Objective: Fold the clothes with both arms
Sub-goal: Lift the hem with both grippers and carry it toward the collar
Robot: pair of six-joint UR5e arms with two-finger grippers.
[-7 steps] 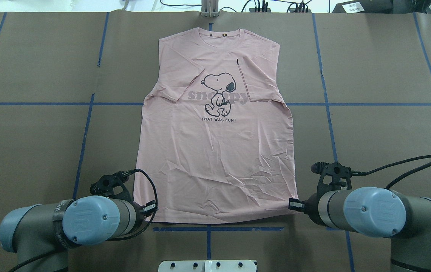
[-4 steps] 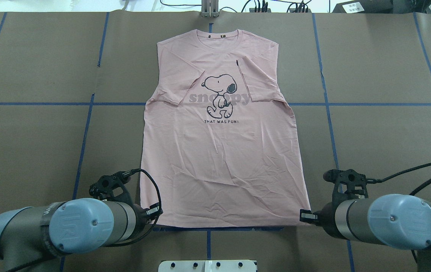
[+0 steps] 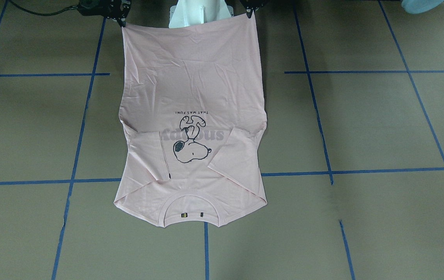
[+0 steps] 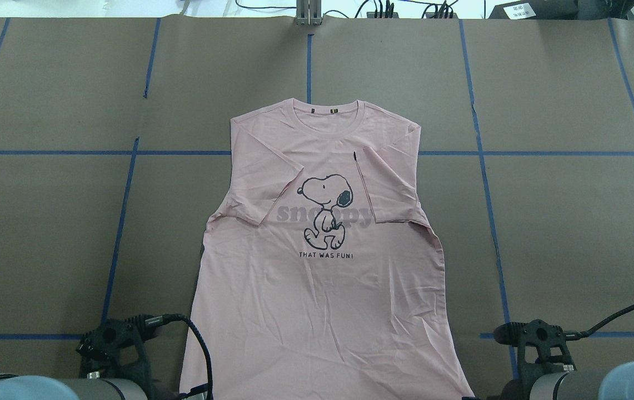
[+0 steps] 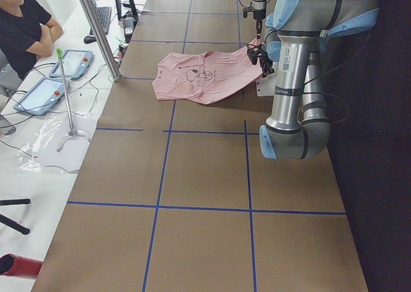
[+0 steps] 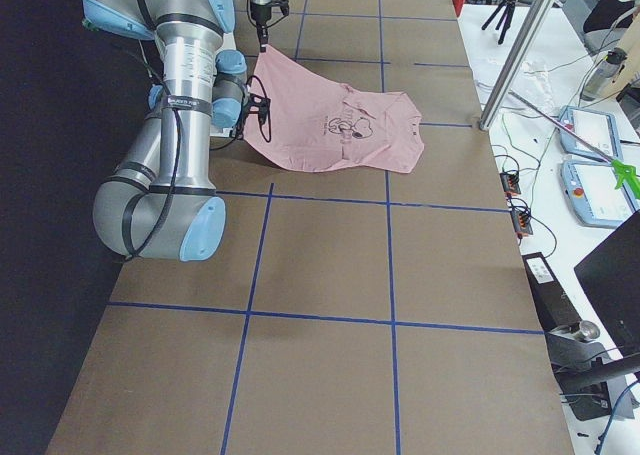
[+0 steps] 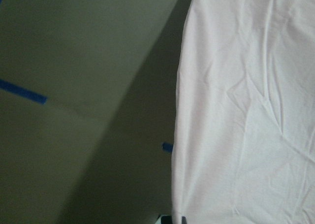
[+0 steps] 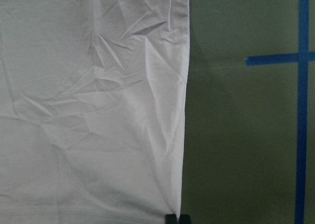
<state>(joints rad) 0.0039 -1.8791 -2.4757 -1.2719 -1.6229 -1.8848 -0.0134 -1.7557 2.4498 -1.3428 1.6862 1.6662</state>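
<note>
Overhead, both arms are cut off at the bottom edge. The left pincer (image 7: 176, 219) and right pincer (image 8: 176, 218) each clamp a hem corner of the pale pink short-sleeved T-shirt (image 4: 322, 289). The hem is raised, and the collar end lies on the brown paper-covered counter (image 4: 561, 222).

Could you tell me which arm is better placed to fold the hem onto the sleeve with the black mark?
Right: the right tool holds the T-shirt hem corner on that sleeve's side.

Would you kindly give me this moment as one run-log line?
left end effector: shut on T-shirt hem corner | right end effector: shut on other hem corner | hem: raised | collar: on table
</note>
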